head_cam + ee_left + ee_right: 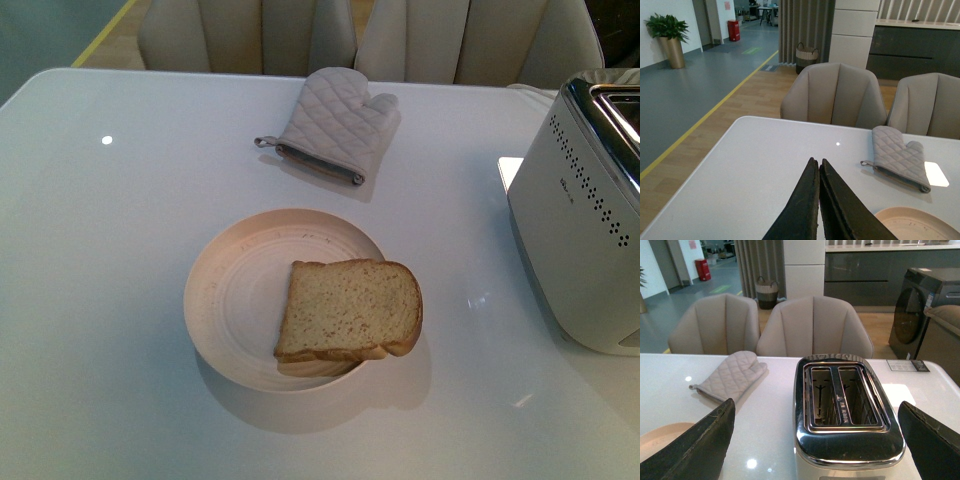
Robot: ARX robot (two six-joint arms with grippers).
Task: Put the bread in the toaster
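Front view: the bread [348,312] lies flat on a round cream plate [225,300] on the white bench [90,300], one crust edge overhanging the rim on the side toward the toaster [585,220]. Right wrist view has the right gripper [816,404] spread wide and empty, with the toaster's two open slots just ahead, between its fingers. The left gripper [818,162] is clenched on nothing, fingers pressed together. The plate's rim sits near its tips and an oven mitt [897,157] lies farther ahead.
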